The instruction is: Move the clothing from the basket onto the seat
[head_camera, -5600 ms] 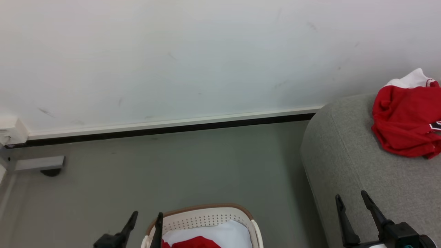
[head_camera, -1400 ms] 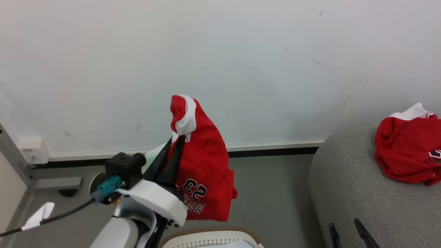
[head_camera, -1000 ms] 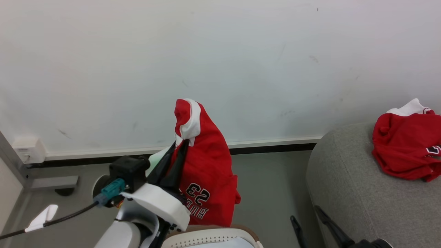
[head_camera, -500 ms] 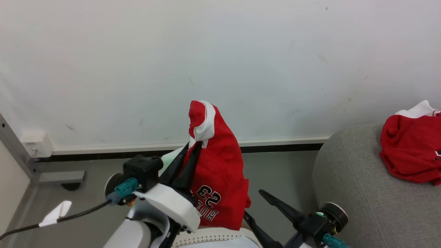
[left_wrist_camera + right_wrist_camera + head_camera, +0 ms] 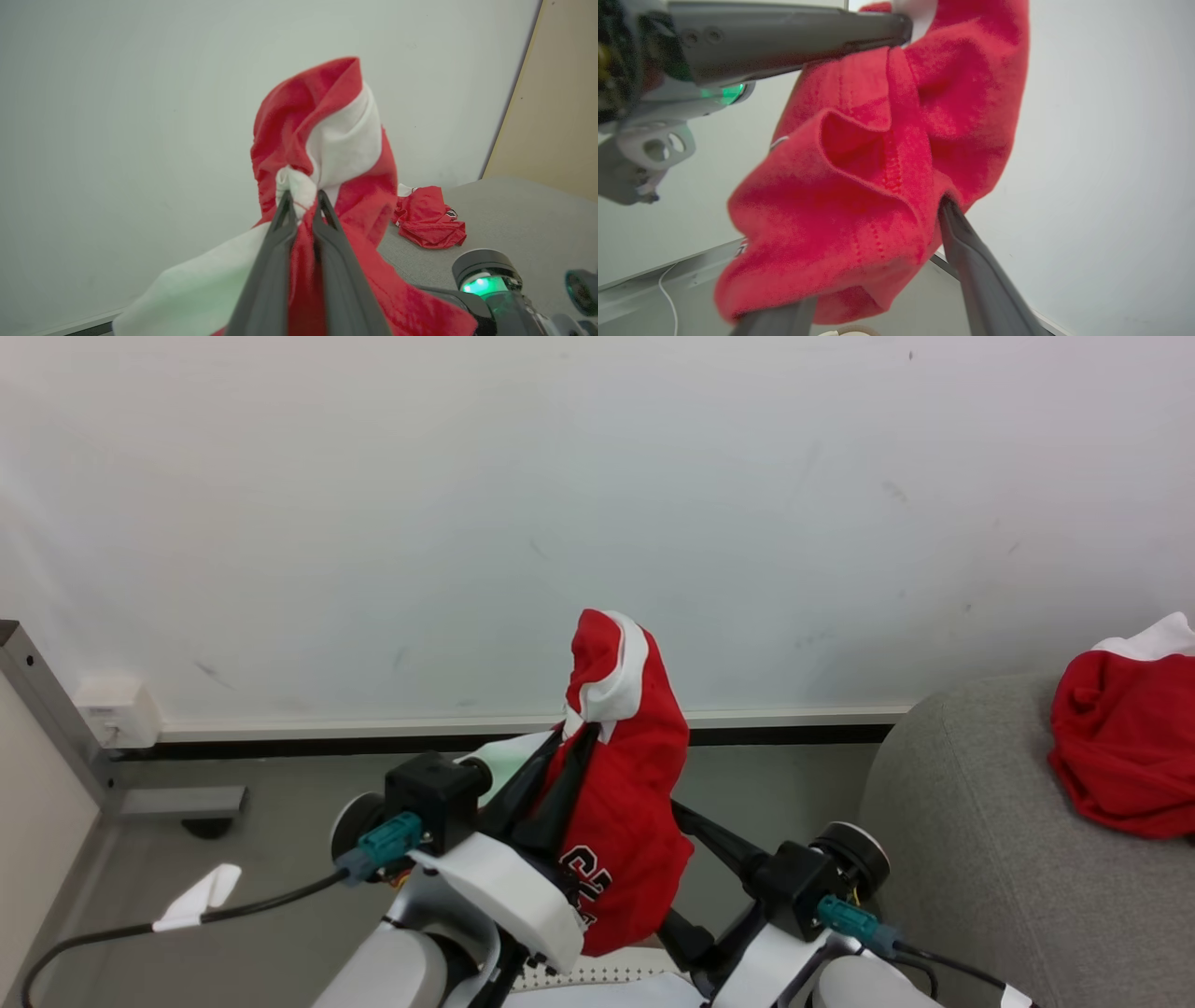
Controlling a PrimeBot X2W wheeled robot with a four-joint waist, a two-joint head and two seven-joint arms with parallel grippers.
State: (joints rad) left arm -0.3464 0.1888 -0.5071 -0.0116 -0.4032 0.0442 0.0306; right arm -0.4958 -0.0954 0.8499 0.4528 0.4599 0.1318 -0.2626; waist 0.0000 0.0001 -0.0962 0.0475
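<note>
My left gripper (image 5: 581,733) is shut on a bunched fold of the clothing, a red jersey (image 5: 624,793) with a white panel that hangs from it above the basket (image 5: 569,978). The left wrist view shows the two fingers (image 5: 285,219) pinching the cloth (image 5: 327,140). My right gripper (image 5: 667,863) is open, with one finger either side of the jersey's lower part (image 5: 859,186); its fingertips are hidden by the cloth. A second red jersey (image 5: 1125,756) lies crumpled on the grey seat (image 5: 980,859) at the right.
A white wall with a dark skirting strip runs behind. On the grey floor at the left stands a metal bracket (image 5: 177,800), and a box is fixed to the wall. A black cable with a white tag (image 5: 201,896) trails from my left wrist.
My right arm has come up from the lower right and swung left, so its open fingers now straddle the hanging jersey. The left gripper keeps its grip; the camera has shifted slightly.
</note>
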